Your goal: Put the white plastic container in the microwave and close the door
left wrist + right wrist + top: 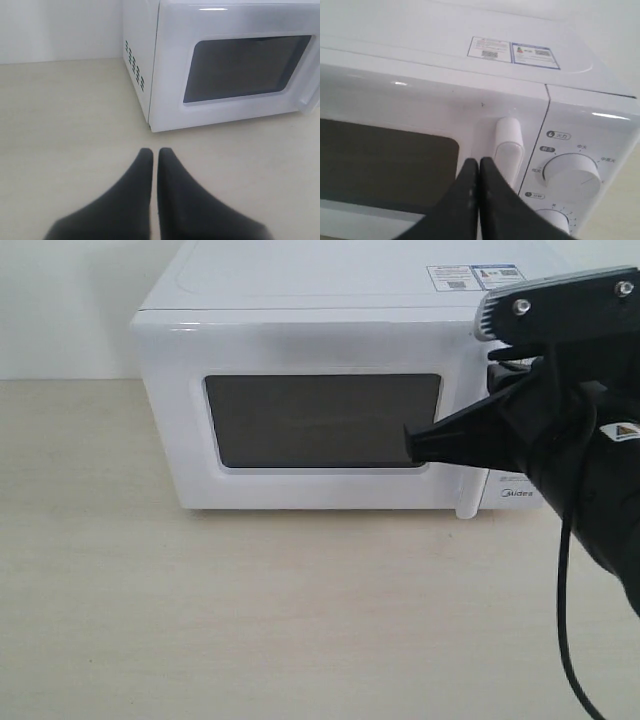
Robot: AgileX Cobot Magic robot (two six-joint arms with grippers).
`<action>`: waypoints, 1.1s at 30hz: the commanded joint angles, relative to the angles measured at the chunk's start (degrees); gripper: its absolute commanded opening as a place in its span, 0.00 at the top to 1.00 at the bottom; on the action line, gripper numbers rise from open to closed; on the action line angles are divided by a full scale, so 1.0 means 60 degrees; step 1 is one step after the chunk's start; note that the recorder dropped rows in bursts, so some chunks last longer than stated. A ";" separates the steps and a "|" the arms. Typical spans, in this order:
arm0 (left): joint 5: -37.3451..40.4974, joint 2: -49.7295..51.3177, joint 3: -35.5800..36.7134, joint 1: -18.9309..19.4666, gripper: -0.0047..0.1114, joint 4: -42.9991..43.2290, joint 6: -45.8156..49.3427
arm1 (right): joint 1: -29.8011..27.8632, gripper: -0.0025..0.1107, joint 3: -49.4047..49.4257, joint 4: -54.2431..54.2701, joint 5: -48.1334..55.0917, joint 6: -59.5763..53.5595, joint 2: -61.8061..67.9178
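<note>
The left pincer (154,152) hangs over the tabletop (60,125) with its tips pressed together and holding nothing, off the microwave's (300,335) left front corner and well apart from the handle (508,145). The door (185,440) is closed, and the container shows in no view, so I cannot tell where it is. The handle stands upright at the door's right edge, just beyond the right pincer (478,162), likewise closed and empty, so the right arm is nearer.
</note>
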 commanded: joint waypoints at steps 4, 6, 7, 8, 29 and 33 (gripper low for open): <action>-0.0024 -0.0033 0.0032 -0.0006 0.92 0.0061 -0.0058 | -0.0780 0.98 0.0040 0.0448 0.0155 -0.0385 -0.1603; -0.0024 -0.0033 0.0032 -0.0006 0.92 0.0061 -0.0058 | -0.1302 0.98 0.0040 0.0466 0.0935 -0.0974 -0.2224; -0.0024 -0.0033 0.0032 -0.0006 0.92 0.0061 -0.0058 | -0.1967 0.98 0.0040 0.0466 0.1913 -0.1669 -0.2806; -0.0024 -0.0033 0.0032 -0.0006 0.92 0.0061 -0.0058 | -0.2347 0.98 0.0040 0.0466 0.2539 -0.2057 -0.3121; -0.0024 -0.0033 0.0032 -0.0006 0.92 0.0061 -0.0058 | -0.8844 0.98 0.3809 0.0466 0.8331 -0.3771 -0.8886; -0.0024 -0.0033 0.0032 -0.0006 0.92 0.0061 -0.0058 | -0.8844 0.98 0.4473 0.0466 0.8332 -0.3709 -0.8929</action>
